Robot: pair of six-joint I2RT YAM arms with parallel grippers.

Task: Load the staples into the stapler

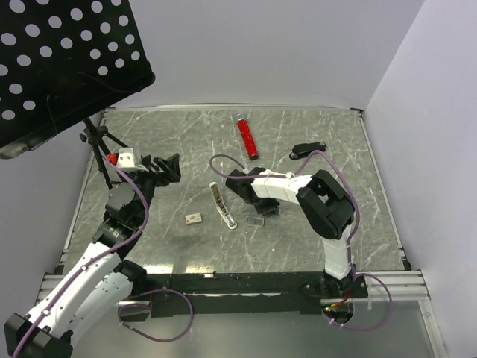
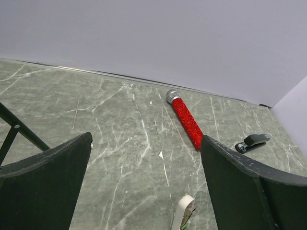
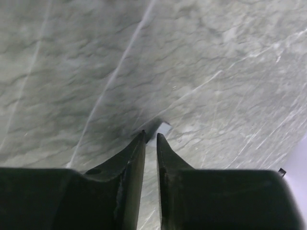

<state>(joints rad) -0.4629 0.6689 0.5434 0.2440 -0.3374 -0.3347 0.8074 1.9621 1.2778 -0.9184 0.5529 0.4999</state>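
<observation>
The staples [image 3: 163, 128] are a tiny silver-grey strip lying on the marble table, just past my right gripper's fingertips [image 3: 142, 136]. In the top view the staples [image 1: 256, 221] sit mid-table. My right gripper [image 3: 149, 135] points down at them, jaws only a narrow slit apart, with bare table showing in the gap. From above, the right gripper [image 1: 261, 211] hovers over the strip. The stapler [image 1: 307, 150] is long and white and lies open mid-table, between both arms; it is also in the left wrist view [image 2: 253, 142]. My left gripper [image 2: 146, 139] is raised at the left [image 1: 168, 167], wide open and empty.
A red glittery tube [image 1: 247, 138] lies at the back centre. The white stapler lies left of the staples, and a small beige box piece [image 1: 194, 218] further left. A black perforated stand [image 1: 67, 60] on a tripod overhangs the back-left corner.
</observation>
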